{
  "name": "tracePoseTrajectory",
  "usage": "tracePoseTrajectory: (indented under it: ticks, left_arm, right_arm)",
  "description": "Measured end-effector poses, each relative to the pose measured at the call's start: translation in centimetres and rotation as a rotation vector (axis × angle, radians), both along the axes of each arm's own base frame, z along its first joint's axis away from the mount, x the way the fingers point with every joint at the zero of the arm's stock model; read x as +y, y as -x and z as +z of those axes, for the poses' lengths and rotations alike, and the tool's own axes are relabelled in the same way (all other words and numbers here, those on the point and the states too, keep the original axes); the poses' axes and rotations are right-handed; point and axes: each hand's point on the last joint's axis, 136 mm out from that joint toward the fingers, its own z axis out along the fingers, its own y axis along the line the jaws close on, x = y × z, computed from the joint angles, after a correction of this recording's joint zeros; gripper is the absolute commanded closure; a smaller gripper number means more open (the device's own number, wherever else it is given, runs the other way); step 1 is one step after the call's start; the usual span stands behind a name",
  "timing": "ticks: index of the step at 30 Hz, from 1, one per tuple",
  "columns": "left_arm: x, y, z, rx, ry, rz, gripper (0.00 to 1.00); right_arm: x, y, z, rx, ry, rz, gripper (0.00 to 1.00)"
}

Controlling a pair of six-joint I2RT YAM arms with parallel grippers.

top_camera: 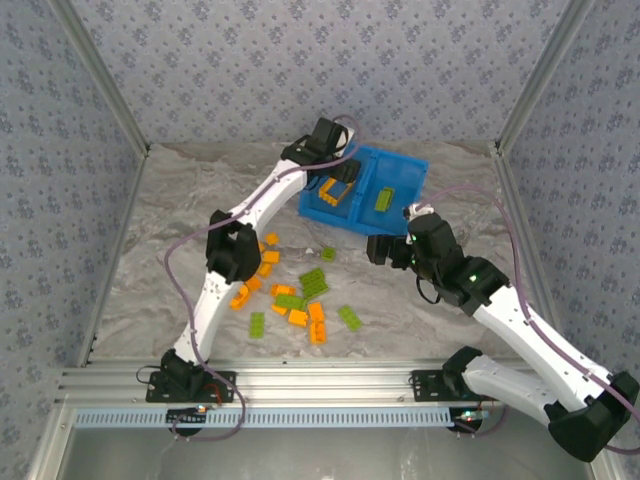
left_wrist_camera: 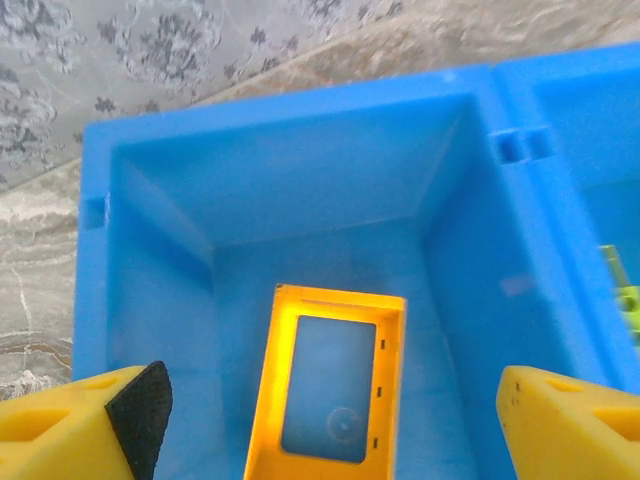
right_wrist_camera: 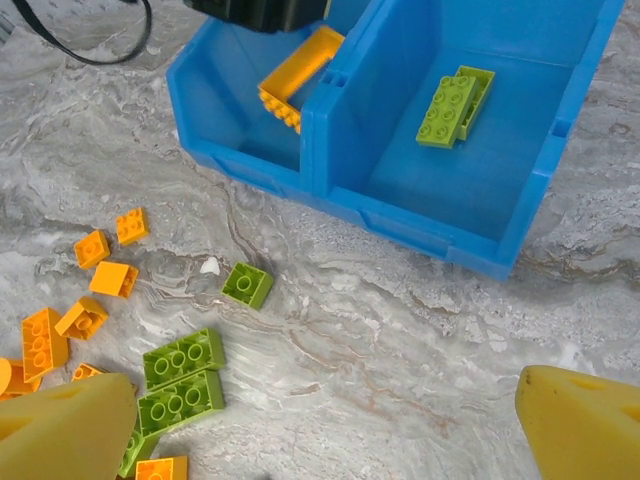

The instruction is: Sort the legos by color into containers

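Left gripper (left_wrist_camera: 330, 420) is over the left compartment (left_wrist_camera: 300, 210) of the blue bin (top_camera: 400, 168), jaws wide, holding nothing. An orange brick (left_wrist_camera: 340, 303) lies on the compartment floor straight below it, hollow side up. In the wrist view it sits between the two yellow fingers (left_wrist_camera: 70, 425) and touches neither. The divider wall (left_wrist_camera: 500, 150) is off to that gripper's right, with the right compartment (right_wrist_camera: 520, 130) just past it. Right gripper (right_wrist_camera: 320, 430) is also spread wide and empty, above the marble-pattern table (right_wrist_camera: 420, 330) on the near side of the bin, apart from its front wall. Ahead of it and slightly right, the right compartment holds lime green bricks (right_wrist_camera: 455, 105); they look like two overlapping, but I can't tell for sure. Ahead and left, a single green 2x2 brick (right_wrist_camera: 247, 284) sits alone on the table between this gripper and the bin. Just beside its lower-left finger in the wrist view are two longer green bricks (right_wrist_camera: 183, 358) lying side by side. Further left of those is a scatter of small orange bricks (right_wrist_camera: 112, 279). In the top view, the loose legos (top_camera: 315, 283) are spread on the table to the right gripper's left, near it. They are well back from the left gripper and apart from the bin.
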Motion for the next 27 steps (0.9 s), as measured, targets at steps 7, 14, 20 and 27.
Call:
tracePoseTrajectory:
  ticks: [7, 14, 20, 27]
  left_arm:
    - [2.3, 7.6, 8.4, -0.032, 0.079, -0.082, 0.1]
    - [8.4, 19.2, 15.1, -0.15, 0.105, -0.224, 0.01]
    - [13.5, 27.4, 10.6, -0.13, -0.022, -0.363, 0.01]
    - [17.5, 34.6, 5.5, -0.234, -0.1, -0.542, 0.01]
  right_arm:
    - [2.5, 0.0, -3.2, 0.097, 0.057, 0.063, 0.01]
    - [7.6, -0.7, -10.2, 0.314, 0.154, 0.115, 0.0]
    - [11.4, -4.1, -14.5, 0.421, 0.195, 0.066, 0.02]
    - [14.0, -7.1, -18.2, 0.467, 0.206, -0.001, 0.16]
